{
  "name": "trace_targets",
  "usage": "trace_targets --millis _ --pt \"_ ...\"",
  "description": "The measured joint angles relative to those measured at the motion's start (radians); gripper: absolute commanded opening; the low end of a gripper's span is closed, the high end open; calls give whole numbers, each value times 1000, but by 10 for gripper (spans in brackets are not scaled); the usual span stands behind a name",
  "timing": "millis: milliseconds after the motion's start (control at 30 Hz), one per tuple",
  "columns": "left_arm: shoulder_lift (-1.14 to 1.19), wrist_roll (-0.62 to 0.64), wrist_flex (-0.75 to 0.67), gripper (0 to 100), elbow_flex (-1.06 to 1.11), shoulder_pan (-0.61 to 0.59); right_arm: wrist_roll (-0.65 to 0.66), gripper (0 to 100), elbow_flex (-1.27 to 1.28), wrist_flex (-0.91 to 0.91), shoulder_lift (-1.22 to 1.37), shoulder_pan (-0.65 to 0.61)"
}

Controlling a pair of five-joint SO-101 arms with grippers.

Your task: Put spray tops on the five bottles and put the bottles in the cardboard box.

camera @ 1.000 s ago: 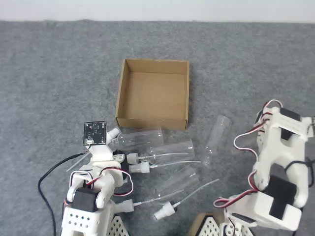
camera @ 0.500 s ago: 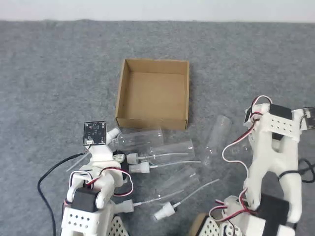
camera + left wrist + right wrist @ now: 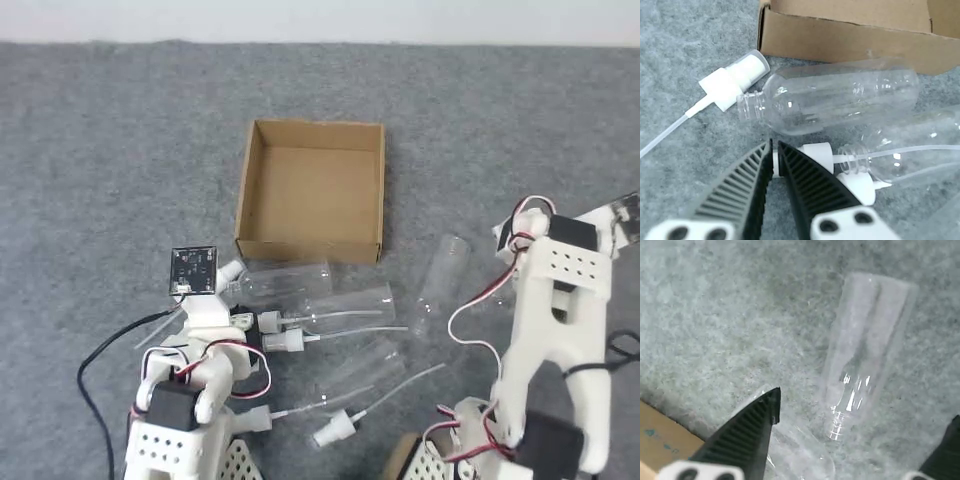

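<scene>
The open cardboard box [image 3: 310, 190] lies at mid-table, its near wall [image 3: 850, 40] just past my left gripper. Several clear bottles lie in front of it: one by the box [image 3: 285, 278] [image 3: 835, 100], one with a tube in its neck [image 3: 345, 305] [image 3: 900, 155], one to the right [image 3: 440, 283] [image 3: 865, 355], and one nearer [image 3: 360, 365]. Loose white spray tops [image 3: 232, 272] [image 3: 732, 80] [image 3: 335, 432] lie about. My left gripper [image 3: 774, 150] is shut, its tips against a spray top [image 3: 815, 152]. My right gripper [image 3: 865, 407] hangs wide open above the right-hand bottle.
Grey carpet covers the table. The left arm [image 3: 190, 390] sits folded at the near left, with a black cable [image 3: 100, 360] trailing beside it. The right arm [image 3: 555, 300] stands tall at the near right. The carpet is bare left and right of the box.
The right arm has unfolded and risen, swinging its wrist forward over the right-hand bottle. The left arm and the bottles have not moved.
</scene>
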Motion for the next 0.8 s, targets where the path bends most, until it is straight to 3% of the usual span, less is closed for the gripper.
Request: trace_targets --millis 800 --pt "0 0 0 12 0 0 559 432 0 0 -92 0"
